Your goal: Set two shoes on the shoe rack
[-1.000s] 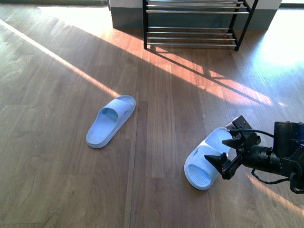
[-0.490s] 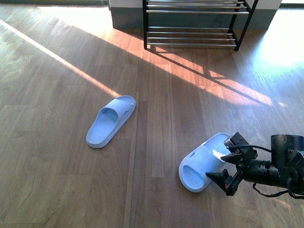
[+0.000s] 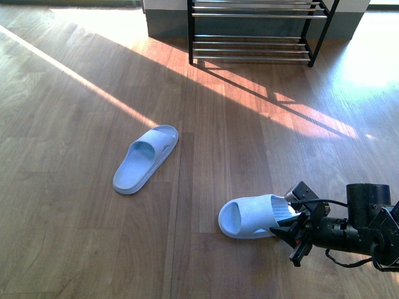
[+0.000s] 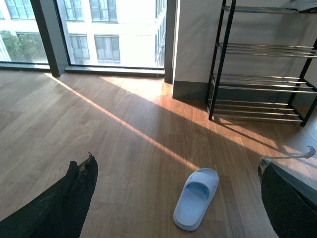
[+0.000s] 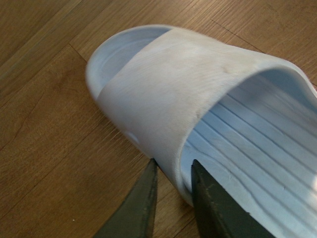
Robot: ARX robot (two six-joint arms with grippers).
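Note:
Two pale blue slide sandals lie on the wooden floor. One sandal rests flat left of centre, also seen in the left wrist view. The other sandal lies at the lower right, and my right gripper is closing on the edge of its strap. The dark fingers are closing on the strap's side. The shoe rack, black uprights with silver rod shelves, stands at the far end, also in the left wrist view. My left gripper is open above the floor, well short of the first sandal.
A grey wall base sits left of the rack. Tall windows run along the far side in the left wrist view. Bands of sunlight cross the floor.
My right gripper has swung down and left, closing on the near sandal's strap. That sandal has turned from pointing diagonally up to lying nearly sideways. The far sandal has not moved.

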